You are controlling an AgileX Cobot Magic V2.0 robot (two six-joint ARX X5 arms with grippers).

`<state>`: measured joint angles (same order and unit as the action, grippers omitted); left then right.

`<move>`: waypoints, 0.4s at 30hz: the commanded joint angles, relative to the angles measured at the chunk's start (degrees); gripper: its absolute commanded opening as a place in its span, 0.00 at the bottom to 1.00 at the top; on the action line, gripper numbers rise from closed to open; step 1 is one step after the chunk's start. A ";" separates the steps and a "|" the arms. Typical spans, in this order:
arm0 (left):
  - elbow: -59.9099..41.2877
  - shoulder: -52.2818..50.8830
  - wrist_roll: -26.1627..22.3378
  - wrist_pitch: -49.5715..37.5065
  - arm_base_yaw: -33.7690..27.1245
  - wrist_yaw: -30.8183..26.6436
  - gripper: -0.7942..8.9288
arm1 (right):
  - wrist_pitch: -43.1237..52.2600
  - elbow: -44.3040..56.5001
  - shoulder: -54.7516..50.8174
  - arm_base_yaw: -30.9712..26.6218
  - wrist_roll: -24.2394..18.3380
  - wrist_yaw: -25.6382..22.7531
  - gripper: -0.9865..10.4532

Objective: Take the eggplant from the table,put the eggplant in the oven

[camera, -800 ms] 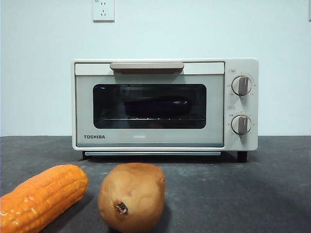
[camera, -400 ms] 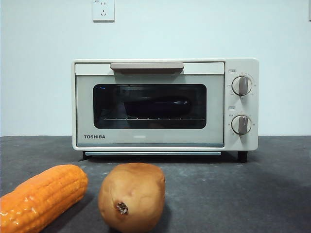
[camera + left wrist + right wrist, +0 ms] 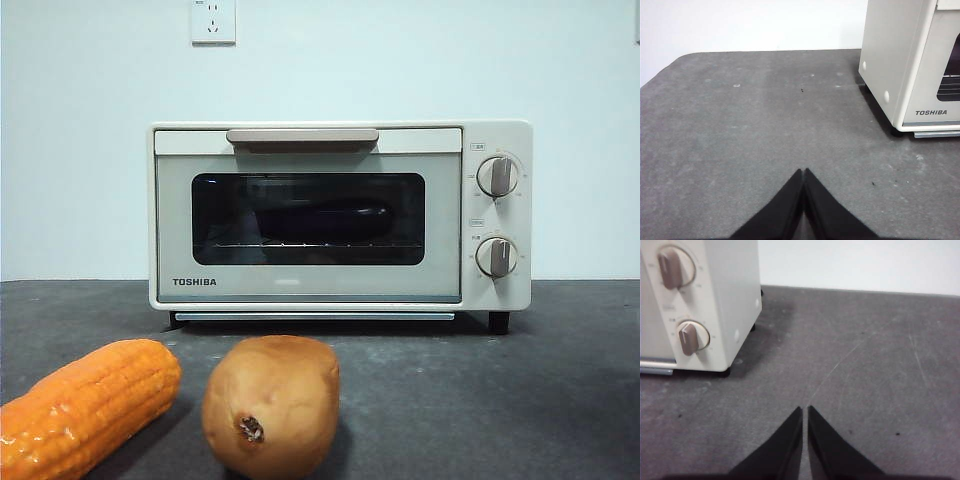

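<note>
Behind the glass: the eggplant [image 3: 322, 220] lies lengthwise on the wire rack inside the oven [image 3: 340, 215], seen only as a dark glossy shape through the window (its ends are hard to make out).
Oven: cream-white, door closed, beige bar handle [image 3: 302, 136] across the top of the door, two grey knobs [image 3: 497, 176] one above the other on the panel beside it; it stands on the table [image 3: 520, 400] toward the back wall.
Foreground: an orange corn cob [image 3: 85, 405] lies tilted on the table, and a tan-brown potato [image 3: 270, 405] stands just beside it, both well in front of the oven.
Wall: a white socket [image 3: 213, 20] sits above the oven.
Left gripper [image 3: 803, 172]: over bare table off the oven's side nearest the brand name, jaws pressed together with nothing between them.
Right gripper [image 3: 804, 410]: over bare table off the knob side of the oven, jaws all but touching, a hairline gap, holding nothing.
</note>
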<state>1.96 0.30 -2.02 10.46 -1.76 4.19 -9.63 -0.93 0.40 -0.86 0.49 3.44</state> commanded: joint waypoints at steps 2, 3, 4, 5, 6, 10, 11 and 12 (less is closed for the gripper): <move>-0.87 -0.11 -0.31 0.26 -0.15 -0.17 0.09 | 0.63 0.31 -0.22 -0.13 3.21 0.02 0.09; -0.87 -0.11 -0.31 0.28 -0.15 -0.17 0.09 | 0.66 0.31 -0.22 -0.13 3.21 -0.39 0.09; -0.87 -0.11 -0.31 0.26 -0.15 -0.17 0.09 | 0.61 0.28 -0.22 -0.13 3.19 -0.59 0.09; -0.87 -0.11 -0.31 0.26 -0.15 -0.17 0.09 | 0.61 0.28 -0.22 -0.13 3.19 -0.57 0.09; -0.87 -0.11 -0.31 0.26 -0.15 -0.17 0.09 | 0.61 0.28 -0.22 -0.13 3.19 -0.59 0.09; -0.87 -0.11 -0.31 0.26 -0.15 -0.17 0.09 | 0.61 0.28 -0.22 -0.13 3.19 -0.57 0.09; -0.87 -0.11 -0.31 0.26 -0.15 -0.17 0.09 | 0.61 0.28 -0.22 -0.13 3.19 -0.57 0.09; -0.87 -0.11 -0.31 0.26 -0.15 -0.17 0.09 | 0.61 0.28 -0.22 -0.13 3.19 -0.57 0.09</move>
<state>1.96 0.30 -2.02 10.46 -1.76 4.16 -9.50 -0.93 0.36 -0.86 3.05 3.01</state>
